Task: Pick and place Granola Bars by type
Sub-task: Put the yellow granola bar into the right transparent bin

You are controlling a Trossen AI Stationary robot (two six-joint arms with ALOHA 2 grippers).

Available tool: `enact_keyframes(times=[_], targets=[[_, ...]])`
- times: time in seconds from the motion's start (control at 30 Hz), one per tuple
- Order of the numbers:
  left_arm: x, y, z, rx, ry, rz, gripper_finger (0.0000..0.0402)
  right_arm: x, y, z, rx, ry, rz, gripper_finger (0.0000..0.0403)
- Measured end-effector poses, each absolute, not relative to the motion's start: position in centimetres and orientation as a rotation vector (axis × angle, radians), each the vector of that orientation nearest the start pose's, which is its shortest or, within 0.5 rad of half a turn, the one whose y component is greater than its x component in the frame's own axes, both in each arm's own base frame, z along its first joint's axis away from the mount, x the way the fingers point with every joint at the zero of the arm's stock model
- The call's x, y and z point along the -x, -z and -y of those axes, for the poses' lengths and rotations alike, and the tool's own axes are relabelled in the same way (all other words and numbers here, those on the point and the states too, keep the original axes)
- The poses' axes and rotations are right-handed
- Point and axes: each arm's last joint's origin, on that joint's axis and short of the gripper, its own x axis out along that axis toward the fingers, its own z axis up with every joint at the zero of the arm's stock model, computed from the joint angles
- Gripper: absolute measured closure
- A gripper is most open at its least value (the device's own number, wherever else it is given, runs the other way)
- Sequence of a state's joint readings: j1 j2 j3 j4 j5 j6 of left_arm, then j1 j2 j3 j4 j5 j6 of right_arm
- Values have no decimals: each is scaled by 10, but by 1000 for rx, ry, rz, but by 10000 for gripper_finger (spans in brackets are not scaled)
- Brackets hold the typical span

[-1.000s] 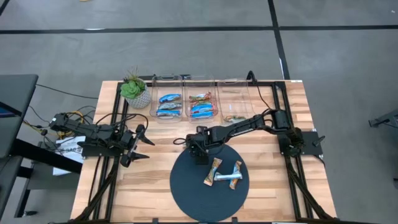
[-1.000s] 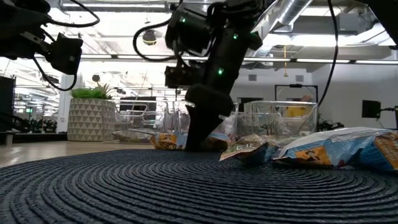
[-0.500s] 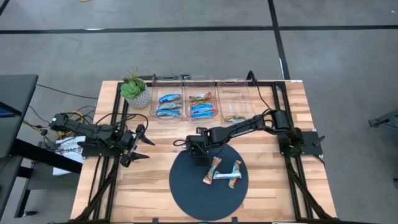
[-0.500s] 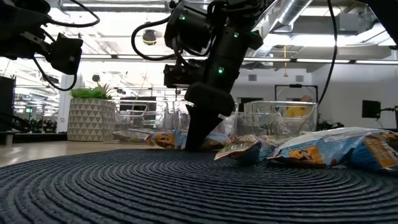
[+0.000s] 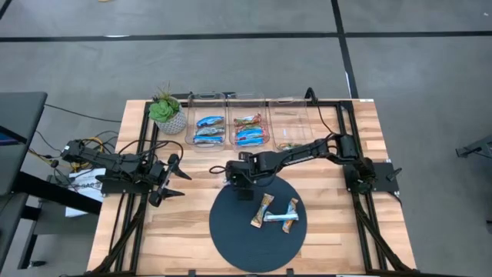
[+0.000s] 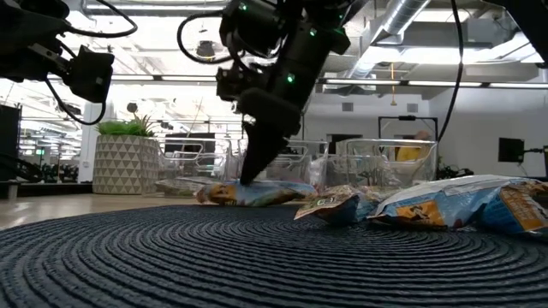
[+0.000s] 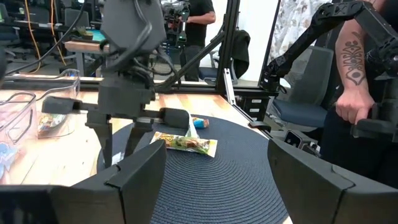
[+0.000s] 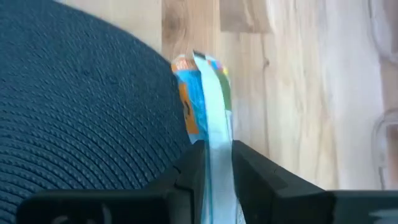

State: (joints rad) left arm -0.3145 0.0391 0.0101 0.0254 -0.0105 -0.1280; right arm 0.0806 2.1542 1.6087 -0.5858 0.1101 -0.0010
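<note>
At the far edge of the dark round mat (image 5: 257, 227), I read the right gripper (image 5: 243, 187) as clamped on a blue-and-white granola bar (image 8: 208, 106): the right wrist view shows the wrapper pinched edge-on between the two dark fingers (image 8: 186, 168), with mat weave on one side and bare wood on the other. My high view does not resolve this bar; the gripper body covers it. The low view shows the same gripper (image 6: 248, 175) with its tips down on the bar (image 6: 253, 193), which lies low at the mat's rim. Three more bars (image 5: 265, 210) (image 5: 289, 216) lie on the mat near its centre, overlapping; the low view places them as a crumpled pile (image 6: 411, 205) to one side of the gripper. Beyond the mat, three clear bins (image 5: 206, 98) stand in a row on the wooden table (image 5: 184, 231), holding sorted bars (image 5: 209, 121), visible plainly only from above. A potted plant (image 5: 167, 112) stands beside the bins. The left gripper (image 5: 171, 178) waits off the mat with its fingers spread. The left wrist view alone shows a person's arm (image 7: 351, 74) past the table.
</note>
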Motion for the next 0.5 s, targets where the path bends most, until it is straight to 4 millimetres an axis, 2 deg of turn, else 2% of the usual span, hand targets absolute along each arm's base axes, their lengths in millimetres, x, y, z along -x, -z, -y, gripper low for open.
enact_keyframes(times=[0.37,0.5], targets=[[-95,-166,31,126,303,-23,127,-445,-164,-33,143,-27,-1157,331],[-95,-166,31,126,303,-23,127,-445,-165,-35,156,-45,-1154,316]])
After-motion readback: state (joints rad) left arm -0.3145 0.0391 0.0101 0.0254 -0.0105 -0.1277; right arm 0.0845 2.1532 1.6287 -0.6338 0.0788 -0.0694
